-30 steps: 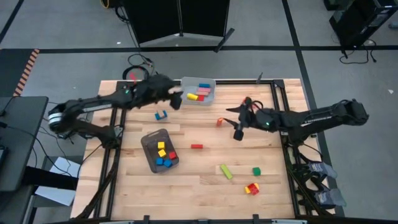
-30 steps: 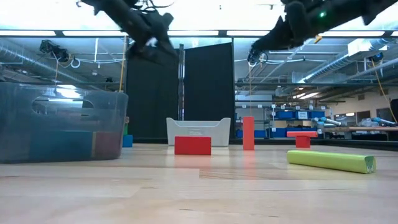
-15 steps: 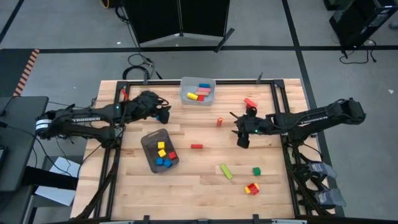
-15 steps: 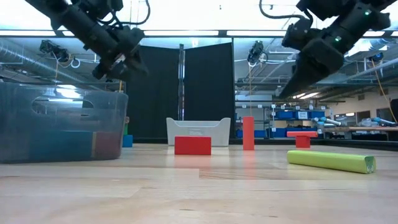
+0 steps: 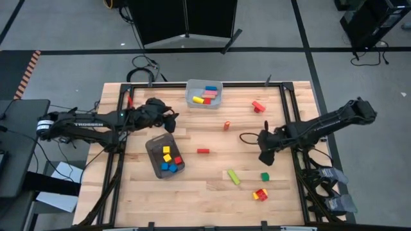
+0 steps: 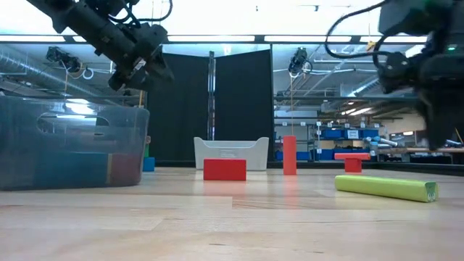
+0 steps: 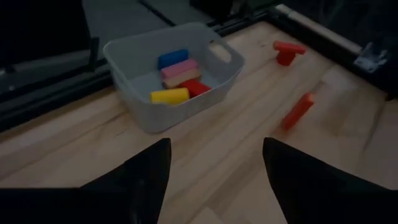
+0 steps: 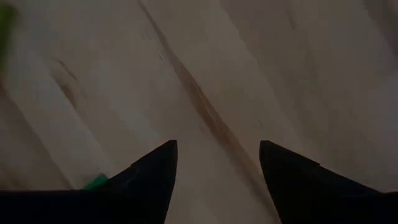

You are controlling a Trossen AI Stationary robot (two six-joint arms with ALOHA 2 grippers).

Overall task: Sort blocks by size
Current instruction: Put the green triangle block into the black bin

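Note:
Blocks lie scattered on the wooden table: a red block (image 5: 203,151), an upright red-orange bar (image 5: 227,125), a red T-shaped pair (image 5: 258,106), a green bar (image 5: 233,177), a green cube (image 5: 264,176) and a red-yellow cluster (image 5: 260,194). My left gripper (image 5: 168,119) hangs open and empty well above the table, between the bin and the tray. My right gripper (image 5: 264,158) is open, points down at bare wood, and stands just on the far side of the green cube (image 8: 96,182).
A light grey bin (image 5: 204,94) at the far edge holds yellow, pink, red and blue bars (image 7: 177,81). A dark tray (image 5: 165,155) left of centre holds yellow, red and blue cubes. A small blue block (image 6: 148,164) stands on the table beyond the tray.
My left gripper has drawn back from the bin toward the table's left and near side and has come down a little. My right gripper has gone toward the near right, toward the green cube, sinking and tipping from nearly level to pointing down.

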